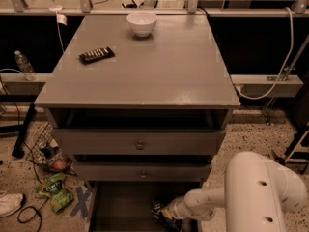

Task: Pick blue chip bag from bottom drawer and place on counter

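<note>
Your gripper (pixel 170 212) is down inside the open bottom drawer (pixel 120 208), at its right front part, right against the blue bag (pixel 158 216). It is closed, but you cannot tell whether it is clamped on the bag, because the white arm (pixel 260 193) reaches in from the lower right and the wrist covers most of that spot. The blue bag lies on the dark drawer floor, near the right wall, and only its crinkled left side shows past the wrist.

Above it you see two shut drawers with knobs, the upper (pixel 139 143) and the lower (pixel 143 173). The worktop (pixel 154 81) carries a white bowl (pixel 142 22) at the far edge near the middle and a black remote (pixel 97 55) on the far left part, lying at a slant, well apart from the bowl.

On the floor to the left you have a green bag (pixel 57 191), a white shoe (pixel 9 203) at the frame's edge, and a water bottle (pixel 24 65) standing farther back.
</note>
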`<state>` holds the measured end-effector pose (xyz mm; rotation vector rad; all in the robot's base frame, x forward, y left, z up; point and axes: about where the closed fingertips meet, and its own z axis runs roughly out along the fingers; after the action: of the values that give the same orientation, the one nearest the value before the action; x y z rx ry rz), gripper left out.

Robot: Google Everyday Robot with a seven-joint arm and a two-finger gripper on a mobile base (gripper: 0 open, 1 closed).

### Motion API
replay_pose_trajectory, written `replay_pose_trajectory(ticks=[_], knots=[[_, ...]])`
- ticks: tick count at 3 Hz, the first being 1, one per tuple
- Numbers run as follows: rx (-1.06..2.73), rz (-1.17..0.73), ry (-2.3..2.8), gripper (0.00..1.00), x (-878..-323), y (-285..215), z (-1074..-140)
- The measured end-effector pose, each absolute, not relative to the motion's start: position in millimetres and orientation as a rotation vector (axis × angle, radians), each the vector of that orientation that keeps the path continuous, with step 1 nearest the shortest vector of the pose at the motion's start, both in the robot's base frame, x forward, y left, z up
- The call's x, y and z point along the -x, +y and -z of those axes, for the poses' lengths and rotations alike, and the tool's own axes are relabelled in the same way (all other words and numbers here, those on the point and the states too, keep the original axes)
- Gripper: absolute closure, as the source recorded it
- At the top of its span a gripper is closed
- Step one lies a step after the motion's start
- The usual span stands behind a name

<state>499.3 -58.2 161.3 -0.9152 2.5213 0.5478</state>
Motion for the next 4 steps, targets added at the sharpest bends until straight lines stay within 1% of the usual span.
replay_pose_trajectory(ticks=[2,3,4], knots=[[1.057,-0.452,2.349,1.0,-504.2,-45.7,-227.5],[1.132,-0.477,2.247,1.0,-504.3,-38.9,-260.6],[1.249,-0.545,2.172,1.0,-495.1,-28.4,-292.6]])
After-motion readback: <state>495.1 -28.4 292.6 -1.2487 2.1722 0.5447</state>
